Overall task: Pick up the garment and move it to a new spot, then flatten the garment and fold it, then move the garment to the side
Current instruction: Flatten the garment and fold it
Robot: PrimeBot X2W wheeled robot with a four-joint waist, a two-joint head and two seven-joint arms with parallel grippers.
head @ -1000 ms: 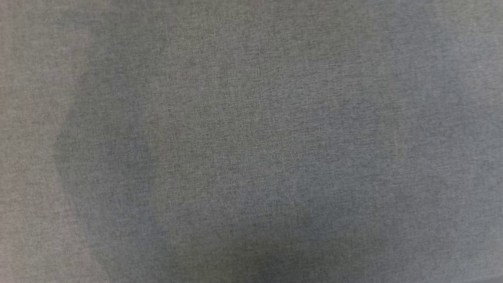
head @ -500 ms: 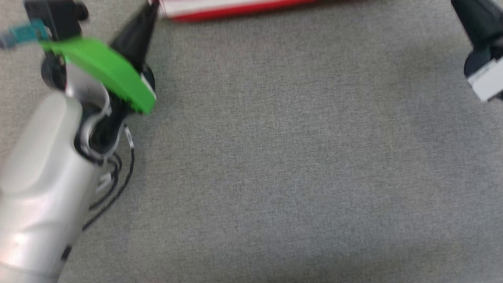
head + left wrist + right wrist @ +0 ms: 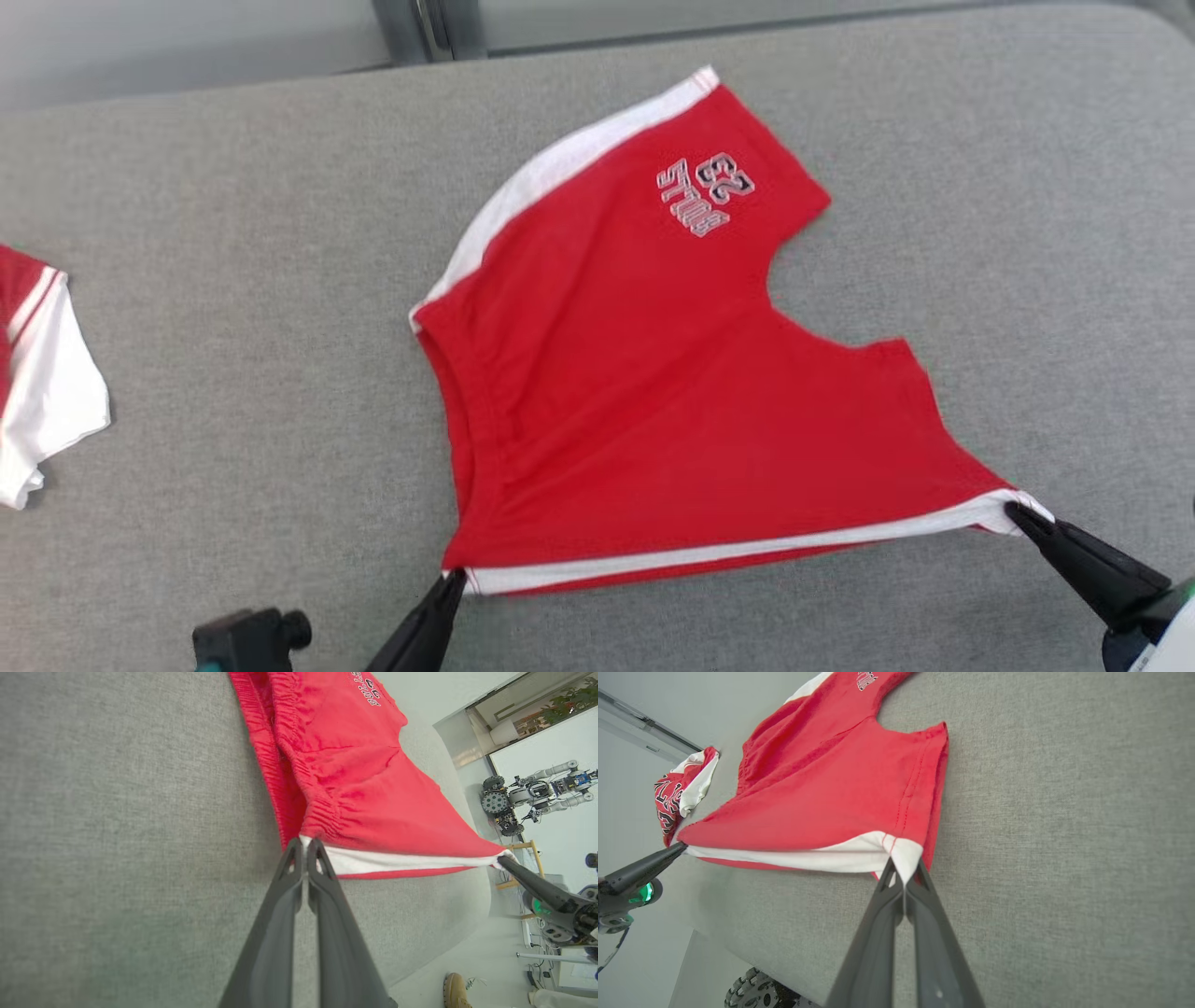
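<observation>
Item: red garment (image 3: 653,392), spread on grey counter (image 3: 233,280).
Grip: left fingers (image 3: 431,616) pinched closed on waistband corner, right fingers (image 3: 1083,555) likewise on hem corner.
Handling: hold white edge taut; lower both corners evenly to avoid wrinkles.

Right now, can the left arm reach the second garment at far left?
Probably not yet: the left gripper is shut on the red shorts. The grey surface toward the second garment is bare; after release, likely yes.

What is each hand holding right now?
Left hand: closed, pinching the shorts at the waistband corner.
Right hand: closed, pinching the shorts at the leg-hem corner.
</observation>
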